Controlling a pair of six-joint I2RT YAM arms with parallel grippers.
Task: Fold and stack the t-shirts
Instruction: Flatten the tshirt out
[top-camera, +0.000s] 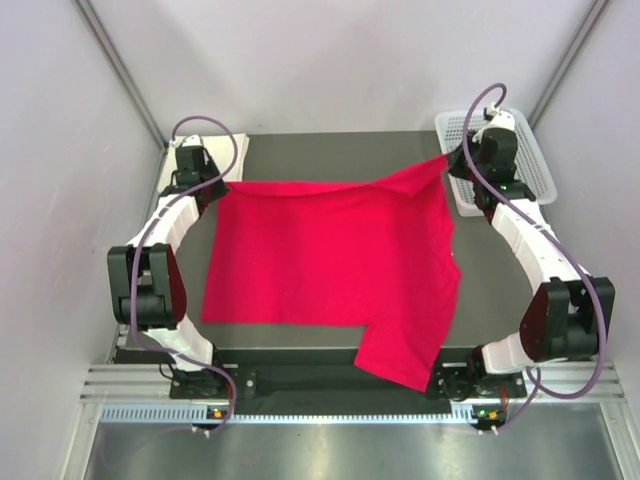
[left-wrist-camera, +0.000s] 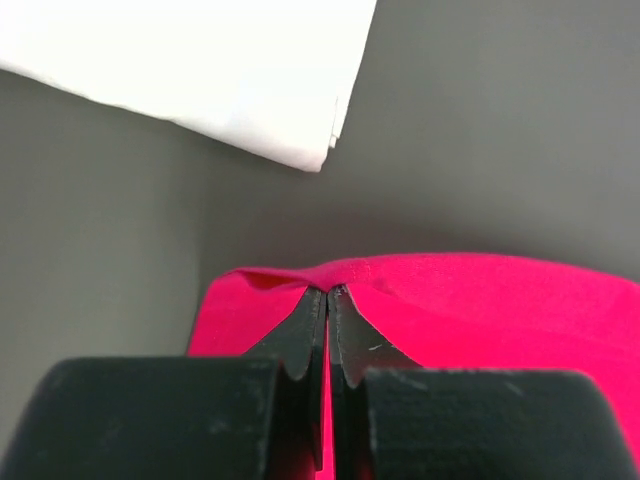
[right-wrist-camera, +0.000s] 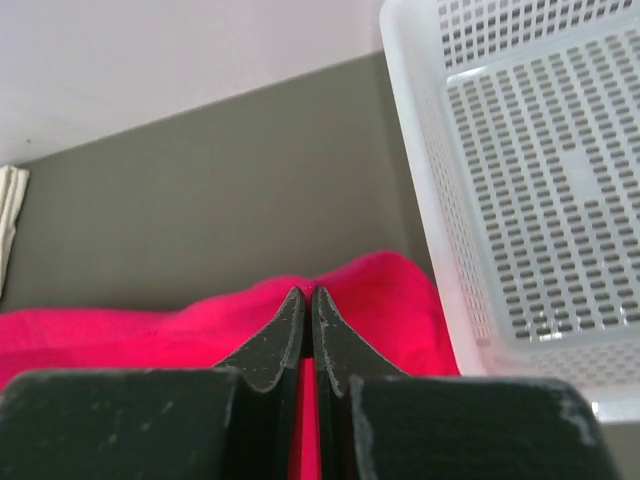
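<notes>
— What surrounds the dark grey worktop (top-camera: 330, 150)?
— Pale walls (top-camera: 340, 60) behind it and at both sides, evenly lit.
— And at its near edge?
— A ribbed metal rail (top-camera: 130, 382) runs along it.

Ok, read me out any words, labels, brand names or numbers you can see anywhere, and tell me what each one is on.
There is no readable text in any view. The red t-shirt, the cream-white t-shirt, the white mesh basket and the dark table show no print, tag, brand or number.
</notes>
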